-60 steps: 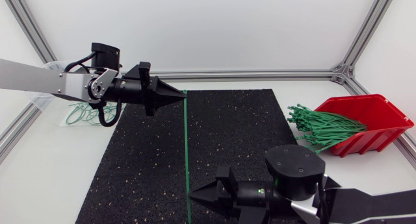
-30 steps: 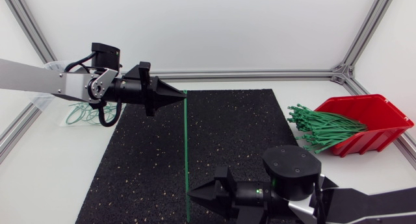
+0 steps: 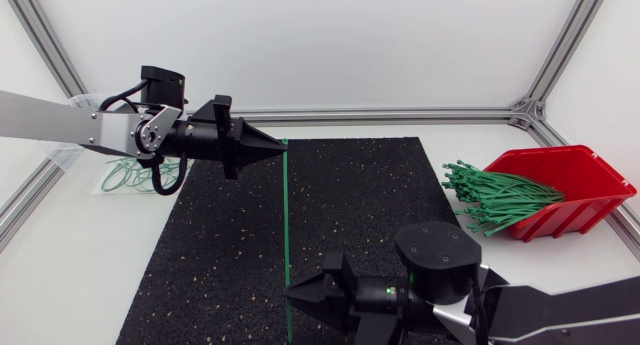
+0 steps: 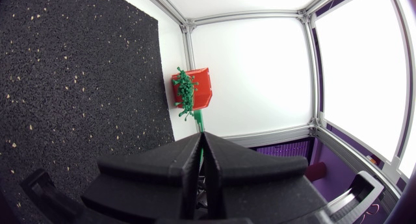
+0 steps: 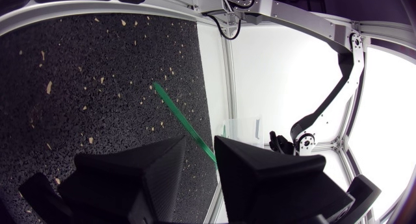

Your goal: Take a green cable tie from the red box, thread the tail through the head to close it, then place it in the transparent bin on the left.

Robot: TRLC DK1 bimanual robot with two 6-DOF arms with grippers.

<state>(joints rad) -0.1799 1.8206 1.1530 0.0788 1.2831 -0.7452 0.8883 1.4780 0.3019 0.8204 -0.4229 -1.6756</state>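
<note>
One green cable tie [image 3: 286, 225]: left pincer [image 3: 280, 143] clamps it, right pincer [image 3: 290, 297] gapes.

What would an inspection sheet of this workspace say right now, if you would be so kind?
Surface: black speckled mat on a white table.
Job's things: green cable tie stretched straight, not yet closed; red box at the right with green ties spilling out; transparent bin at the left holding closed ties.
Clutter: nothing seen.
Grippers: left gripper shut on the tie's far end; right gripper open, the tie passing between its fingers.
Cables: black cable looped under the left arm's wrist.
Surroundings: aluminium frame rail along the table's far edge.
</note>
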